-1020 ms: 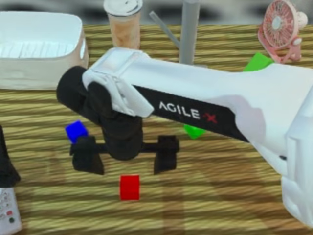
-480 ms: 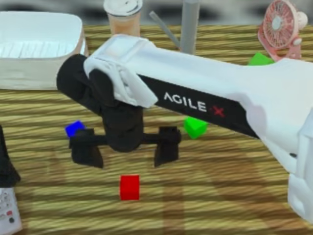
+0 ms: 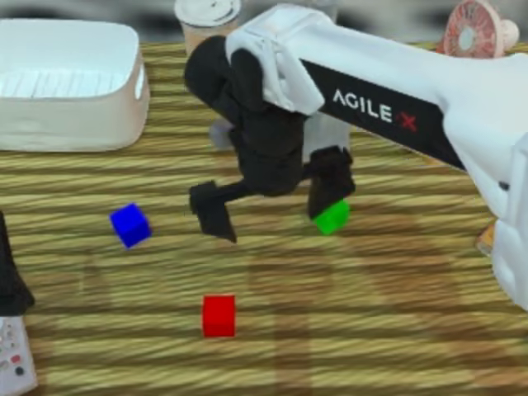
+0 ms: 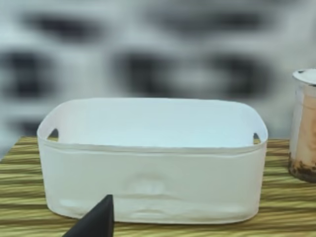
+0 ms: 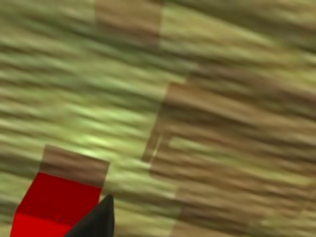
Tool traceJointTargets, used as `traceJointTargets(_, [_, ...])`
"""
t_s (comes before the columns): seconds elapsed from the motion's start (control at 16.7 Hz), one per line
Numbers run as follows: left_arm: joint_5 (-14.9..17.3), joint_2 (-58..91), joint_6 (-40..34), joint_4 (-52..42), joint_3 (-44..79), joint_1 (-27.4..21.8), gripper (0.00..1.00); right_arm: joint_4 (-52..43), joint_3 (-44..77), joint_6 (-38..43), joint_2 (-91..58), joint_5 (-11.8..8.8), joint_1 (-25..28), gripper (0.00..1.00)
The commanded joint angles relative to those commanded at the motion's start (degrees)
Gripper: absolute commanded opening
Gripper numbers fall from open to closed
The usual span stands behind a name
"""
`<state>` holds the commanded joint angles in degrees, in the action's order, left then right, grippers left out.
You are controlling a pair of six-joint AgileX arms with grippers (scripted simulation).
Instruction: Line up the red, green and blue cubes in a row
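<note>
— Where is my right hand (image 3: 272, 206) now?
— It hangs over the middle of the desk (image 3: 371, 330), fingers spread wide and holding nothing. One finger (image 3: 213, 216) points down between the blue and green cubes; the other overlaps the top edge of the green cube (image 3: 333, 218) in the top view.
— And the cubes?
— I see the blue cube (image 3: 130, 224) toward the left, the red cube (image 3: 219, 316) nearer the front edge, below the hand, and the green one right of centre, all well apart. The right wrist view catches the red cube (image 5: 54, 205) on the wood grain.
— The left hand?
— Parked at the left edge; its wrist view faces the white tub (image 4: 148, 163) and a paper cup (image 4: 303, 128); whether it is spread or clenched I cannot tell
</note>
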<state>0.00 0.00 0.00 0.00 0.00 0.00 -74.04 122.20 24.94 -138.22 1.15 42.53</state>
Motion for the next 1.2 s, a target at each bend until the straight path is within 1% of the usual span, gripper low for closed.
traceJointTargets(0.24, [0.0, 0.0, 0.0, 0.0, 0.0, 0.0, 1.0, -0.7, 1.2, -17.1, -1.6, -0.6, -6.7, 1.0])
traceJointTargets(0.42, [0.0, 0.0, 0.0, 0.0, 0.0, 0.0, 1.0, -0.6, 2.2, -24.5, -2.0, -0.8, -10.3, 1.0])
traceJointTargets(0.54, [0.0, 0.0, 0.0, 0.0, 0.0, 0.0, 1.0, -0.5, 2.5, -26.3, -2.0, -0.8, -11.3, 1.0])
traceJointTargets(0.9, [0.0, 0.0, 0.0, 0.0, 0.0, 0.0, 1.0, 0.5, 1.5, -26.3, -2.0, -0.8, -11.2, 1.0])
traceJointTargets(1.02, [0.0, 0.0, 0.0, 0.0, 0.0, 0.0, 1.0, 3.7, -1.0, -26.2, -2.9, -0.8, -11.2, 1.0])
traceJointTargets(1.2, [0.0, 0.0, 0.0, 0.0, 0.0, 0.0, 1.0, 11.4, -5.9, -26.3, -4.9, -0.8, -11.3, 1.0])
